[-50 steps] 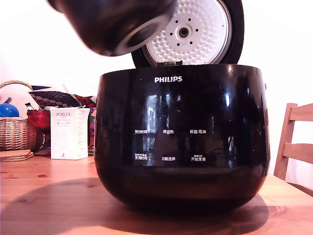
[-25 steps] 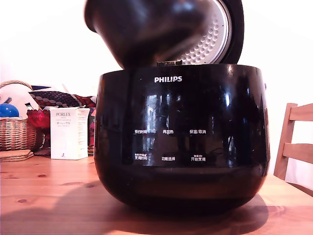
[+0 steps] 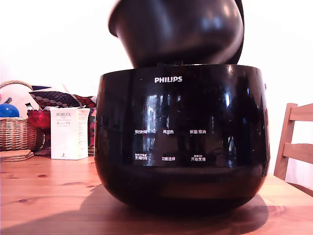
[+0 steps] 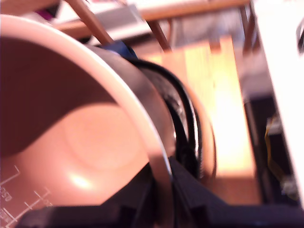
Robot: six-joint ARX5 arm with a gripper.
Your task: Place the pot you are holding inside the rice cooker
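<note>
Moved across from the exterior view's left since a second ago, the pot (image 3: 178, 32) now hangs directly above the open mouth of the rice cooker (image 3: 181, 137), tilted, its rounded bottom close over the cooker's rim and not yet inside. It hides the dimpled inner plate of the raised lid, which showed plainly before.

From the exterior view's left: a wicker basket (image 3: 14, 132) stands at the far edge of the wooden surface (image 3: 49, 191), with a blue ball (image 3: 8, 110) in it. Beside it is something red (image 3: 38, 119), and behind that some patterned cloth. Next comes a white carton (image 3: 68, 133) printed "PORLEX", with smaller lines below too fine to read. The big glossy black cooker fills the middle; white letters near its top read "PHILIPS", and two rows of three small Chinese button labels sit on its front. At the exterior view's right edge part of a wooden chair (image 3: 296, 142) shows.

Close up in the wrist view, the pot's inside (image 4: 85, 142) looks smooth and empty, tinted pinkish brown, with faint white measuring lines and numerals on the wall that are too blurred to read. The end effector (image 4: 164, 194) is clamped on the pot's thin rim, one dark finger (image 4: 133, 197) inside the wall and another outside. The cooker's black rim curves just beyond.
</note>
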